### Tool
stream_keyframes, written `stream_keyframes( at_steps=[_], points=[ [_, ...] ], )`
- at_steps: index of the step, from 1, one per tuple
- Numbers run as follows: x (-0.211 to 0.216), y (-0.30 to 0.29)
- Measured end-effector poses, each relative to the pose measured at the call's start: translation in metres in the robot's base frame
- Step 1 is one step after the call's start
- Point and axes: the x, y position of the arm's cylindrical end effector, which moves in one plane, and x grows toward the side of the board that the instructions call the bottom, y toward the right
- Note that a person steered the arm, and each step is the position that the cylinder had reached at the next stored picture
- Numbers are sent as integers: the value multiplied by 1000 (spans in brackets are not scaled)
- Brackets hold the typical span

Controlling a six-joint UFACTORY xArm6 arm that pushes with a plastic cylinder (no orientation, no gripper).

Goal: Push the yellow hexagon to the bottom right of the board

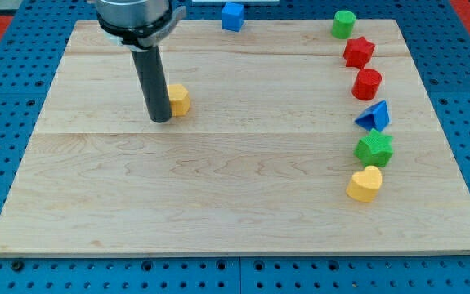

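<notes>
The yellow hexagon (179,100) lies on the wooden board (235,188), left of centre in its upper half. My tip (160,118) is down on the board, touching the hexagon's left side; the rod hides part of the block. The rod rises to the arm's grey body at the view's top.
A blue cube (232,15) sits at the board's top edge. Down the right side run a green cylinder (344,24), a red star (359,51), a red cylinder (367,83), a blue triangle (374,115), a green star (374,149) and a yellow heart (364,184).
</notes>
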Motion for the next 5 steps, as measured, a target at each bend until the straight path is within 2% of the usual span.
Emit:
stream_keyframes(
  at_steps=[1, 2, 3, 5],
  points=[
    [-7, -7],
    [-50, -32],
    [-56, 18],
    [42, 90]
  ],
)
